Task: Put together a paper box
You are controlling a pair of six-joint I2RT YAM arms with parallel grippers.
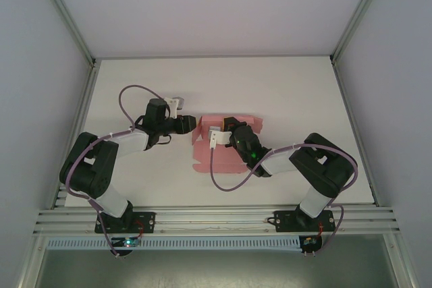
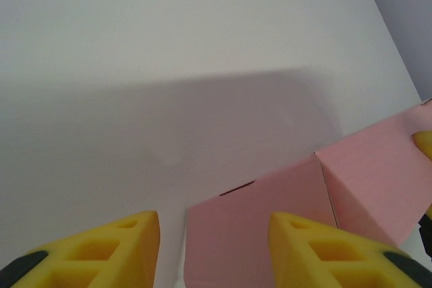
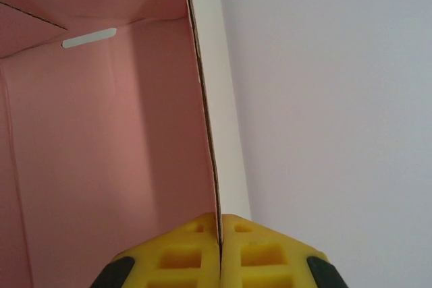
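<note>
The pink paper box (image 1: pixel 204 156) lies partly folded in the middle of the white table, with some walls raised. My left gripper (image 1: pixel 195 124) is at the box's left side. In the left wrist view it (image 2: pixel 214 247) is open, and a pink panel (image 2: pixel 260 220) with a thin slot stands between and beyond the yellow fingers. My right gripper (image 1: pixel 221 126) reaches over the box from the right. In the right wrist view it (image 3: pixel 221 234) is shut on the edge of an upright pink wall (image 3: pixel 108 133), whose inner face and a small slot show to the left.
The white table (image 1: pixel 304 92) spreads around the box, inside white walls with metal corner posts (image 1: pixel 354 25). A purple cable (image 1: pixel 219 180) loops over the table in front of the box. The rail with both arm bases (image 1: pixel 216 220) runs along the near edge.
</note>
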